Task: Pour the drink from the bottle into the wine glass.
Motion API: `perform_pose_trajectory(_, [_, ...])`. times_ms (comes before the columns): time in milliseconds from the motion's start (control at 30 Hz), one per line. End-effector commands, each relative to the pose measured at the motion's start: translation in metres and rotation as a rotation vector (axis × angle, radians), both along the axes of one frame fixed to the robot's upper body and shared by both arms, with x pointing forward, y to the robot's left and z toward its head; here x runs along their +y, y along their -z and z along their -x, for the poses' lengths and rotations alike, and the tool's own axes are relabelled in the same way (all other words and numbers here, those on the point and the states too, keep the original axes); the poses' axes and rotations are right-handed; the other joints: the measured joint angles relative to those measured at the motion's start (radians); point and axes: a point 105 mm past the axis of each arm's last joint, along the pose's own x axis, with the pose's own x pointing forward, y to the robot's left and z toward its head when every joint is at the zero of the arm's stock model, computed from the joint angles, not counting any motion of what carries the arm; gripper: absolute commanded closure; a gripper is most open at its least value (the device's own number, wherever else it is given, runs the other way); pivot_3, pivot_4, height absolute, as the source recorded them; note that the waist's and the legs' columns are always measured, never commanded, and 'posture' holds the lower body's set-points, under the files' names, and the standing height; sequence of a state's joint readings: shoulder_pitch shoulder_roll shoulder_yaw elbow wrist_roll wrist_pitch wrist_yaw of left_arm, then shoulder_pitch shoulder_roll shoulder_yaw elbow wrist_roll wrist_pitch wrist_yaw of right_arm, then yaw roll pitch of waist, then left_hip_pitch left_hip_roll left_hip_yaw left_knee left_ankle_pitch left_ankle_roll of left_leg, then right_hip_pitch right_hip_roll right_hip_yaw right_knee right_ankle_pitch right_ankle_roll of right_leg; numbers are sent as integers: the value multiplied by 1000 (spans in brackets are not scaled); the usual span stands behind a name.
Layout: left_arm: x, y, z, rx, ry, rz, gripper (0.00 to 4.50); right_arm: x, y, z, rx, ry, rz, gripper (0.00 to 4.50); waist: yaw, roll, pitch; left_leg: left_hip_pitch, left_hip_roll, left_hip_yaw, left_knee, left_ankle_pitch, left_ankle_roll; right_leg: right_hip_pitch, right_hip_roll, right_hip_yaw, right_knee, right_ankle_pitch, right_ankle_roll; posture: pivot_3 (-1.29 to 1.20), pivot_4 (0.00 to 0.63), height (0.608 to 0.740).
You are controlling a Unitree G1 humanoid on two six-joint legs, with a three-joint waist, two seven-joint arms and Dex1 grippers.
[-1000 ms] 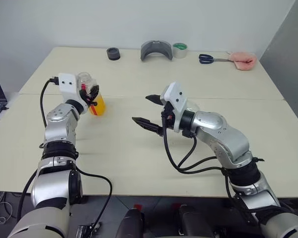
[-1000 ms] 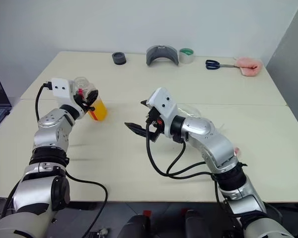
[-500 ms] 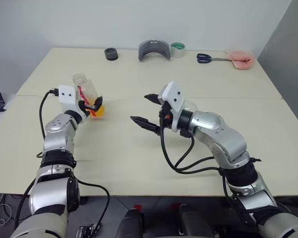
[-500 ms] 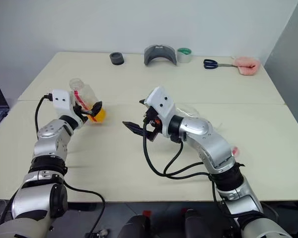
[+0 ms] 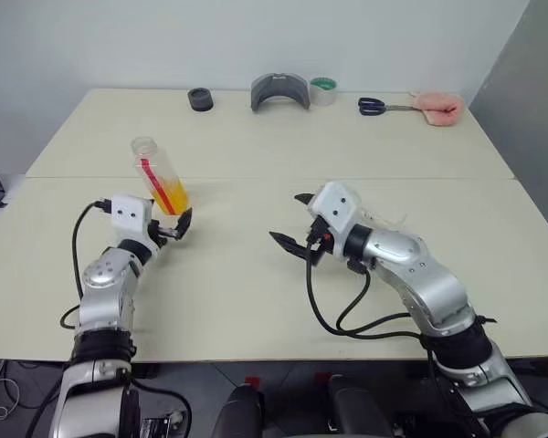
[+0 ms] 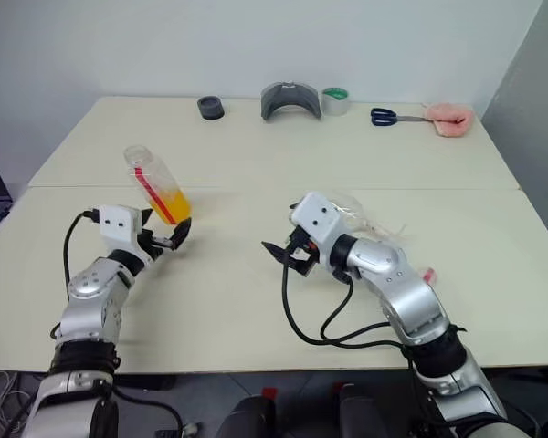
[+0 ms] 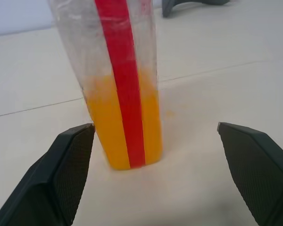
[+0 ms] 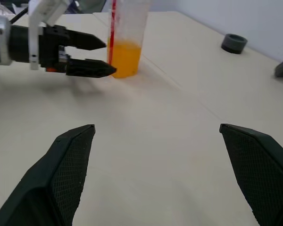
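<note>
The bottle [image 5: 160, 176] stands free on the left of the table [image 5: 256, 265], orange drink [image 7: 125, 122] filling its lower part, my left gripper [image 5: 177, 225] spread apart just near of it, my right gripper [image 5: 294, 222] agape mid-table, holding nothing.

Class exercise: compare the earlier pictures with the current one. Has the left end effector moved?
Yes. The left end effector has let go of the bottle and drawn back toward the robot, away from the table seam; its jaws stand open.
</note>
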State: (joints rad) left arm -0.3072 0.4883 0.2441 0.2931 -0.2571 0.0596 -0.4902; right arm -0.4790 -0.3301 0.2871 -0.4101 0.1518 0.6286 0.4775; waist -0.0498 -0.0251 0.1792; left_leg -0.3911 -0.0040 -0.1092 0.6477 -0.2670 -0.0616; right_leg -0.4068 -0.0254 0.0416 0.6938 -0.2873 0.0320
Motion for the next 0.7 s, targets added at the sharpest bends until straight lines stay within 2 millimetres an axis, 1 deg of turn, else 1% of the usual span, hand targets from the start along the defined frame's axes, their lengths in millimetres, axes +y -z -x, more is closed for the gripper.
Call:
perform_pose_trajectory(33, [-20, -24, 21, -64, 100, 1, 32, -27, -19, 5, -97, 125, -16, 0, 2, 0, 0, 0, 0, 0, 0, 0, 0, 0, 0, 0, 0, 0, 0, 0, 150, 740])
perform_pose_trajectory(100, [-29, -26, 35, -58, 129, 7, 32, -43, -16, 9, -98, 188, 7, 0, 4, 0, 0, 0, 0, 0, 0, 0, 1, 0, 0, 0, -1, 0, 0, 0, 150, 740])
perform_pose_trajectory(133, [-33, -27, 40, -53, 148, 0, 32, -48, -14, 11, -97, 210, 18, 0, 6, 0, 0, 0, 0, 0, 0, 0, 1, 1, 0, 0, -1, 0, 0, 0, 150, 740])
perform_pose_trajectory(167, [-42, -27, 44, -47, 192, -20, 32, -57, -9, 11, -102, 272, 42, 0, 8, 0, 0, 0, 0, 0, 0, -1, 1, 1, 0, 0, -1, 0, 0, 0, 150, 740])
perform_pose_trajectory(233, [-59, -28, 49, -40, 271, -46, 32, -73, -5, 8, -161, 380, 109, 0, 9, 0, -1, 2, -1, 3, 0, -1, 1, 2, 4, 0, -1, 0, 0, 0, 150, 740])
perform_pose_trajectory(300, [-71, -34, 50, -33, 363, -53, 32, -82, 4, 6, -195, 462, 247, 0, 15, 0, -1, 1, -2, 4, -1, 0, 1, 2, 4, -1, -1, -1, -1, 0, 150, 740])
perform_pose_trajectory(400, [-91, -40, 52, -4, 537, -95, 32, -86, 16, 6, -227, 527, 434, 0, 16, 0, -1, 1, -2, 5, 0, 0, 1, 2, 5, -1, -1, -1, -1, 0, 150, 740])
perform_pose_trajectory(533, [-107, -43, 47, 18, 675, -160, 32, -83, 30, 3, -301, 571, 646, 0, 12, 0, -1, 2, -2, 6, -1, 0, 0, 2, 5, -1, -1, -1, -1, 0, 150, 740])
perform_pose_trajectory(633, [-118, -46, 41, 12, 731, -177, 32, -82, 34, -4, -346, 629, 746, 0, 10, 0, -1, 2, -2, 6, -1, 0, 0, 2, 6, -1, -1, -1, -1, 0, 150, 740])
perform_pose_trajectory(700, [-126, -48, 38, 0, 754, -177, 32, -81, 35, -10, -351, 676, 769, 0, 10, 0, -1, 1, -2, 5, -1, 0, 0, 2, 5, -1, -1, -1, -1, 0, 150, 740])
